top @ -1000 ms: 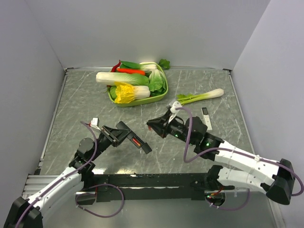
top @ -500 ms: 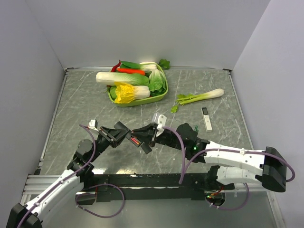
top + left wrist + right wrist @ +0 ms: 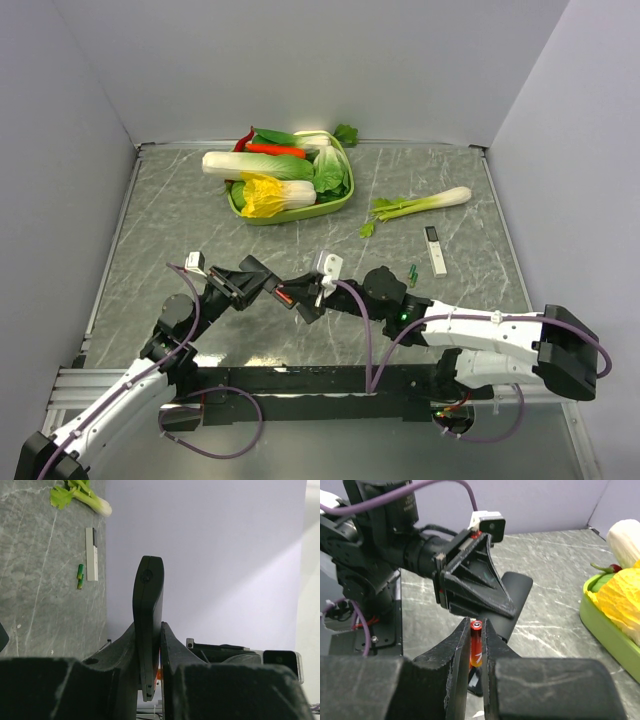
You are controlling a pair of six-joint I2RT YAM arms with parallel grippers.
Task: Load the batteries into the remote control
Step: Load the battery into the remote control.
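My left gripper (image 3: 262,284) is shut on the black remote control (image 3: 296,301) and holds it tilted above the table; the left wrist view shows the remote (image 3: 148,605) edge-on between the jaws. My right gripper (image 3: 306,291) is shut on a red/orange battery (image 3: 476,645) and holds it right against the remote (image 3: 512,600), close to the left gripper's fingers (image 3: 470,580). A red battery (image 3: 285,297) shows in the remote's slot. A green battery (image 3: 412,274) lies on the table at the right, also in the left wrist view (image 3: 79,575).
A slim white device with a dark end (image 3: 434,250) lies at the right, next to the green battery. A celery stalk (image 3: 420,204) lies behind it. A green basket (image 3: 340,204) of vegetables stands at the back middle.
My right gripper has moved left with the red/orange battery, from the table's middle right up to the remote. The left gripper has shifted the remote slightly.
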